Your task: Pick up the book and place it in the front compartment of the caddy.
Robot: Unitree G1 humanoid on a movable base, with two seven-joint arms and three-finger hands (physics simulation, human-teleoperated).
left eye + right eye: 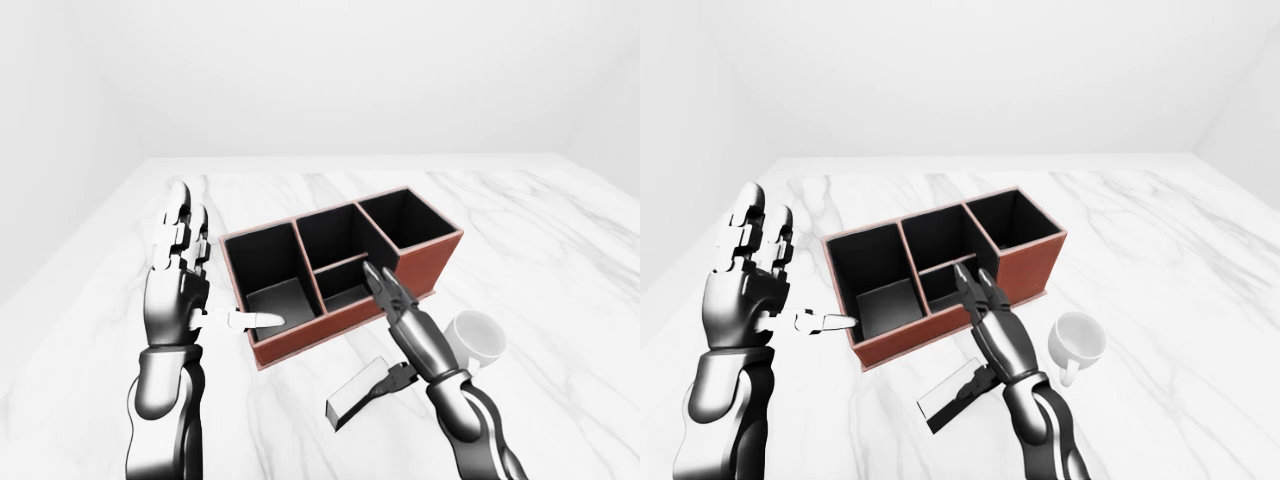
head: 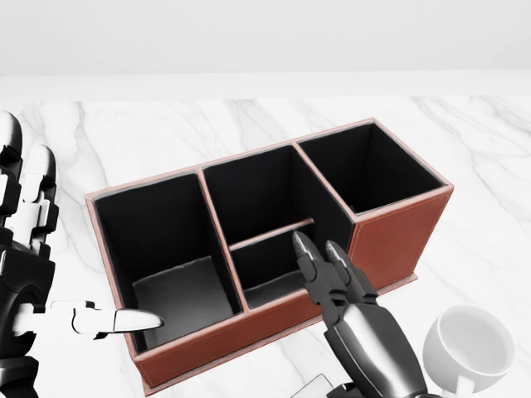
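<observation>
The caddy (image 1: 420,270) is red-brown leather with black compartments: one at the left, one at the right, and a middle one split by a divider into two. The book (image 1: 352,397), dark with white page edges, lies flat on the marble below the caddy in the left-eye view. My right hand (image 1: 392,300) is open, its fingers stretched out in front of the caddy's lower wall by the small middle compartment (image 2: 274,269). Its thumb hangs over the book's right end; contact cannot be told. My left hand (image 1: 185,270) is open and raised left of the caddy, its thumb pointing at the left compartment.
A white mug (image 1: 478,338) stands on the marble table (image 1: 560,300) right of my right hand, below the caddy's right end. The table's left edge (image 1: 75,270) runs diagonally past my left arm. A plain white wall lies beyond the table.
</observation>
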